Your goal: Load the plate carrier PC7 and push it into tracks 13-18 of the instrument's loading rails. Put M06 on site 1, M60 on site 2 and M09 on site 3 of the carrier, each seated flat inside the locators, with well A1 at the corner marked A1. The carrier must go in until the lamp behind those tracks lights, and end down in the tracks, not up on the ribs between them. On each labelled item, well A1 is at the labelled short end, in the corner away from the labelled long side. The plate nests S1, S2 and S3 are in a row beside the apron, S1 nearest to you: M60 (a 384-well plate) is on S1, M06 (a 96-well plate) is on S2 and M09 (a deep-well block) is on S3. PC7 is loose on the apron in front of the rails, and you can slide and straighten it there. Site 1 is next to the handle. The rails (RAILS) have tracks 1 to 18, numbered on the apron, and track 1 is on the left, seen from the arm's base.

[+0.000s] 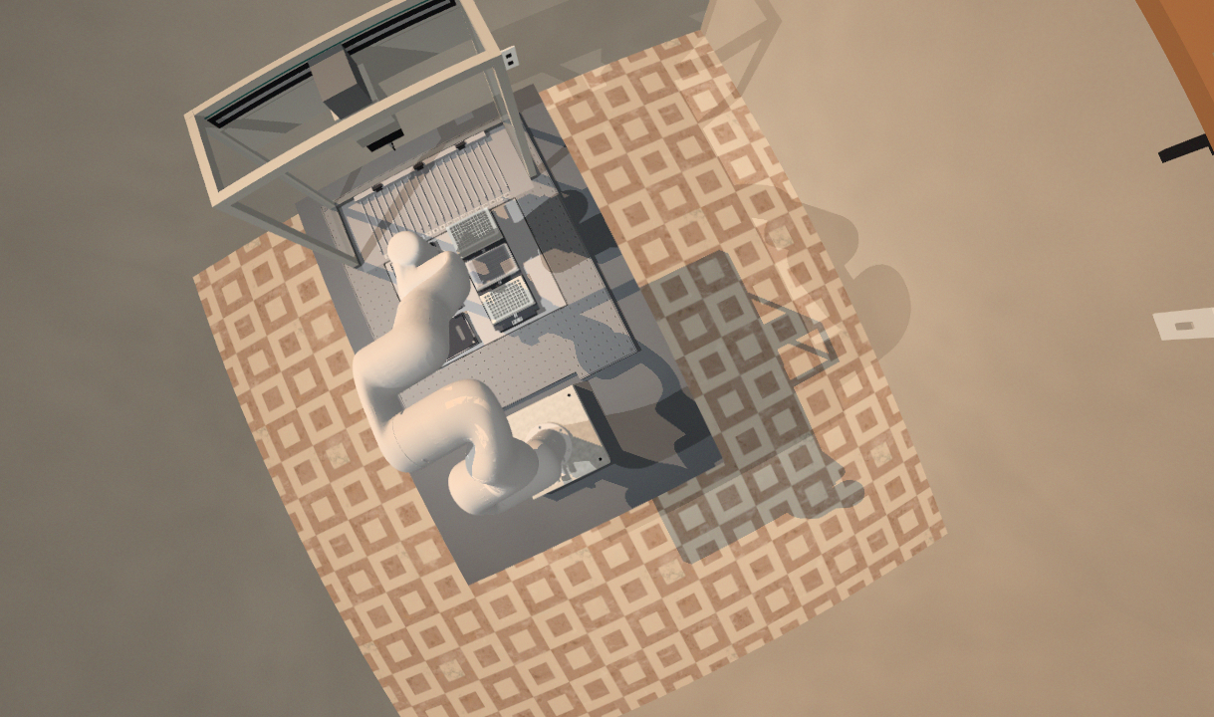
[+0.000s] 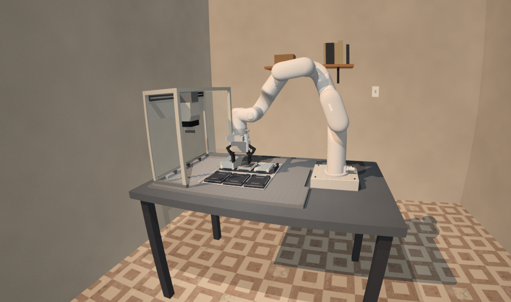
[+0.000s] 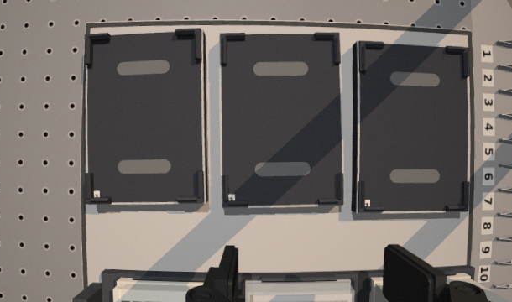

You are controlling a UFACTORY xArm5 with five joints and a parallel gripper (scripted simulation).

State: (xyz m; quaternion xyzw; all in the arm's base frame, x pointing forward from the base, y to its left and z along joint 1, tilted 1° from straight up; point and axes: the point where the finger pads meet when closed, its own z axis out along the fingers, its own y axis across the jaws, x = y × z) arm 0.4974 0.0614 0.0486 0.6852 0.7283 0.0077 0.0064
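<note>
The plate carrier PC7 [image 1: 515, 320] [image 2: 276, 167] [image 3: 110, 276] lies on the apron, its handle toward the arm's base. It bears the 96-well plate M06 [image 1: 507, 299] [image 2: 264, 167] by the handle, the 384-well plate M60 [image 1: 493, 264] [image 3: 299, 287] in the middle and the deep-well block M09 [image 1: 473, 229] [image 2: 229, 162] at the rail end. My gripper [image 2: 241, 159] [image 3: 311, 270] is open, low over the middle of the carrier, one finger toward each end of M60. The arm hides it in the top view. Well A1 corners and exact seating cannot be read.
Nests S1 [image 3: 144, 117], S2 [image 3: 277, 122] and S3 [image 3: 411, 130] are empty beside the carrier. The rails [image 1: 436, 188] [image 2: 197, 162] lie beyond its far end, under the instrument frame [image 1: 352, 124] [image 2: 178, 139]. Track numbers 1 to 10 show in the wrist view. No lit lamp is visible.
</note>
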